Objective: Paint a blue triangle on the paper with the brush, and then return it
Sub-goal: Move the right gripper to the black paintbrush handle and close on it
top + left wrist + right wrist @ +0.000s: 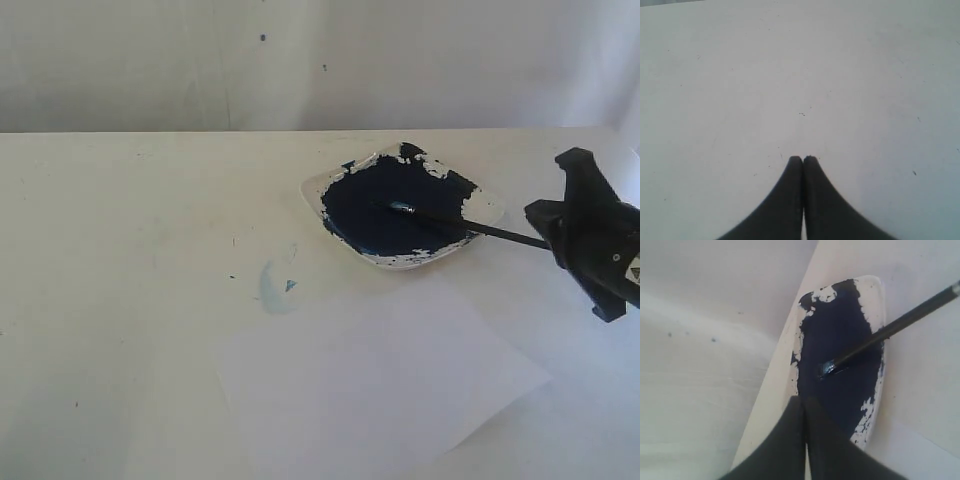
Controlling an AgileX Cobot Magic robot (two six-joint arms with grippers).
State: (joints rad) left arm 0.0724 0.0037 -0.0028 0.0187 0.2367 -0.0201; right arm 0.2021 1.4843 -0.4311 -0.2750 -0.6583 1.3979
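Left gripper (803, 159): clenched on nothing, over bare table (790, 75); not seen in the exterior view.
Paper (390, 390): lower centre of the exterior view, blank, nothing painted on it.
Paint dish (312, 186): above the paper, right of centre.
Brush (470, 226): laid with its bristles in the dish; the long axis runs down and right, the handle end pointed at the right gripper.
Right gripper (805, 400): pressed shut and empty at the right edge, the brush lying beside it, ungrasped.
Nearer arm: the right; its jaws are judged to need parting before the handle can be taken.
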